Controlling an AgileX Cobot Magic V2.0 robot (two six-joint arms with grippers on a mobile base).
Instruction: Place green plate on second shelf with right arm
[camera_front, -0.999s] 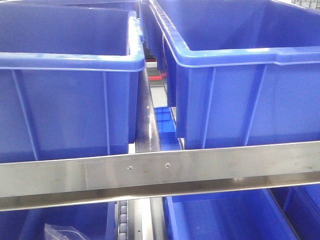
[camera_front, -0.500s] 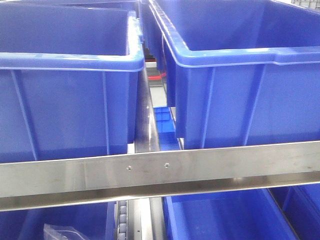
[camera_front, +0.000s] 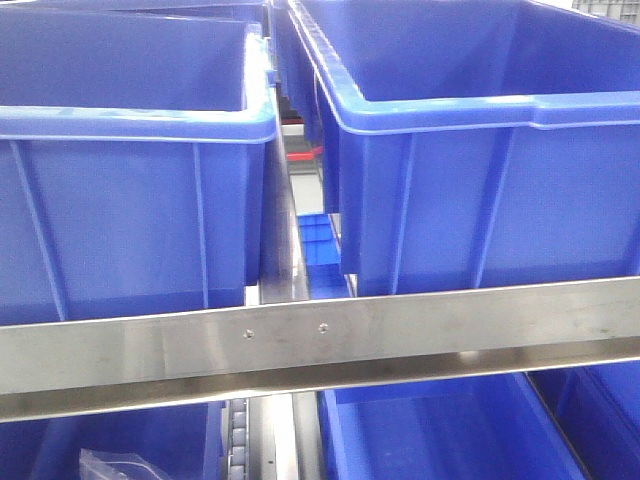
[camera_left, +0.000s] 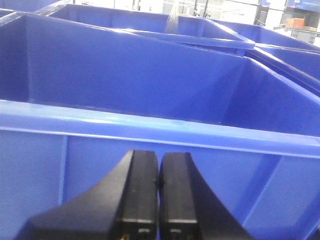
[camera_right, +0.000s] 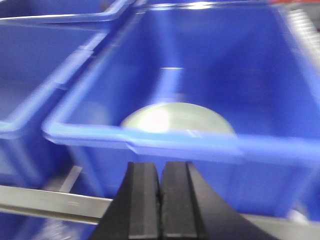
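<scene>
The green plate (camera_right: 177, 119) lies inside a large blue bin (camera_right: 150, 137), seen blurred in the right wrist view just beyond the bin's near rim. My right gripper (camera_right: 160, 172) is shut and empty, in front of and below that rim, apart from the plate. My left gripper (camera_left: 159, 162) is shut and empty, close in front of the wall of another blue bin (camera_left: 150, 130). The plate and both grippers are out of sight in the front view.
The front view shows two large blue bins (camera_front: 130, 130) (camera_front: 480, 110) side by side on a steel shelf rail (camera_front: 320, 335). More blue bins (camera_front: 430, 430) sit on the shelf below. A clear plastic bag (camera_front: 115, 465) lies in the lower left bin.
The front view has shifted slightly: the bins and the rail now sit a little further left in frame. Nothing was grasped or released.
</scene>
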